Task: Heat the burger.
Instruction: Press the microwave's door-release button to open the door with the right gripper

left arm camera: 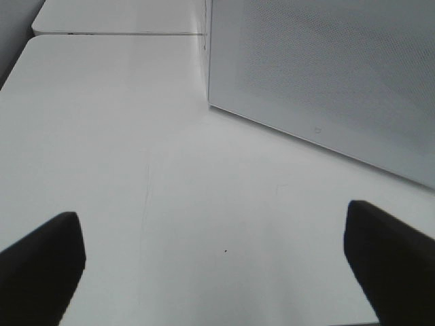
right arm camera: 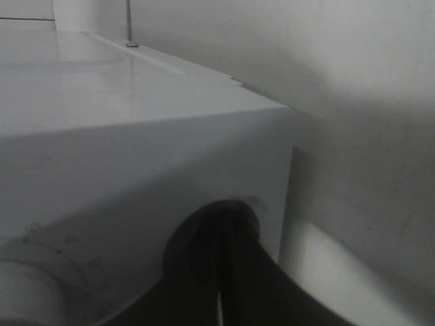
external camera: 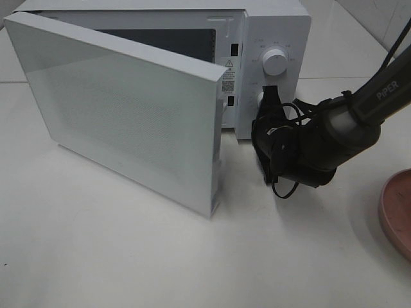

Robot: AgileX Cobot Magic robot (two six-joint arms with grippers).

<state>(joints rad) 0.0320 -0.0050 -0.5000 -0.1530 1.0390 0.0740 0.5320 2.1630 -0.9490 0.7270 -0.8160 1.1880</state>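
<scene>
microwave (external camera: pixel 276 25): on the table (external camera: pixel 128 256), at 12 o'clock
door (external camera: pixel 122 109): swung out before the microwave, from 10 o'clock to the centre
knob (external camera: pixel 275 62): on the microwave's front, at 1 o'clock
right gripper (external camera: pixel 268 96): against the microwave's front just below the knob
plate (external camera: pixel 398 212): on the table, at 4 o'clock

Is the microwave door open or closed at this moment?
Open: the microwave door stands swung out from the body, its free edge well clear of the control panel.

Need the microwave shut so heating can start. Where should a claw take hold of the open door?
Take the door by its free vertical edge, the end swung farthest out. It is a thick, flat slab, so probably pinch across its thickness there, coming from the front on the outer-face side, where the left claw sits open.
</scene>
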